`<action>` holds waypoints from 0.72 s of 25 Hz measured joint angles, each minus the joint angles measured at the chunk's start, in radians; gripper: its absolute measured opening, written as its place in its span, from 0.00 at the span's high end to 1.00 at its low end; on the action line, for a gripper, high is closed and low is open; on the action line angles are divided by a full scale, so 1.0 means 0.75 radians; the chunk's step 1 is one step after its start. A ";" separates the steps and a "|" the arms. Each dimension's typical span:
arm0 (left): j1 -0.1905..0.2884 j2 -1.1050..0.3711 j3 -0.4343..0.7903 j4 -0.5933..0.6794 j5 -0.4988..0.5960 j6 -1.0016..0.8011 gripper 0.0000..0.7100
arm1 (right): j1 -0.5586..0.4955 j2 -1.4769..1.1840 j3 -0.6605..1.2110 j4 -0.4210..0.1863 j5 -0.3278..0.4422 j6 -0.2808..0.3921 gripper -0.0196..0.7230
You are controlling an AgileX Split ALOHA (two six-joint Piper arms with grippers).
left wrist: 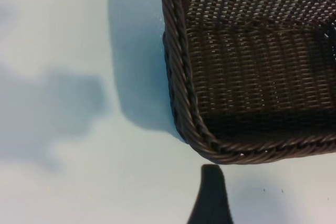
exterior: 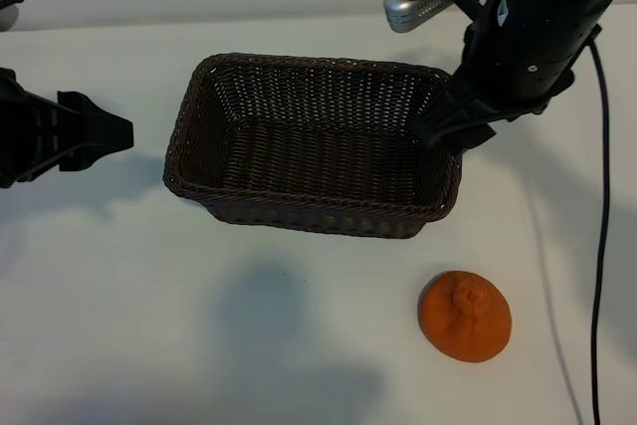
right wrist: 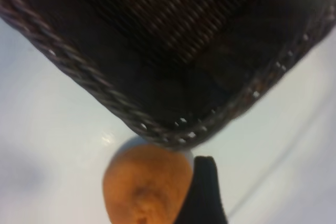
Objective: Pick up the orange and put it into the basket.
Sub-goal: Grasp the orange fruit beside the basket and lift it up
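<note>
Pre-grasp: orange [exterior: 465, 316] lower right, outside basket [exterior: 189, 136]; right gripper [exterior: 453, 131] released, empty, upper right; next descend onto fruit; left gripper [exterior: 109, 131] released, idle.

A white table [exterior: 129, 276] carries a dark-brown wicker basket [exterior: 299, 208] at its centre, while an orange [exterior: 465, 316] sits apart on the bare surface near one basket corner.

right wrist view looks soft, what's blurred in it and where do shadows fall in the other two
Right wrist view: the orange and the basket rim are both out of focus. Exterior view: soft grey shadows lie on the table in front of the basket. Left wrist view: a dark shadow hugs the basket's outer wall; the weave is fairly sharp.
</note>
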 joint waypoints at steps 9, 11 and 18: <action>0.000 0.000 0.000 0.000 -0.110 -0.028 0.16 | 0.000 -0.177 0.000 -0.089 0.070 0.028 0.20; 0.000 0.000 0.000 0.000 -0.140 -0.029 0.16 | 0.000 -0.224 0.000 -0.098 0.070 0.028 0.21; 0.000 0.000 0.000 0.000 -0.162 -0.034 0.16 | 0.000 -0.365 0.156 -0.098 0.068 0.029 0.21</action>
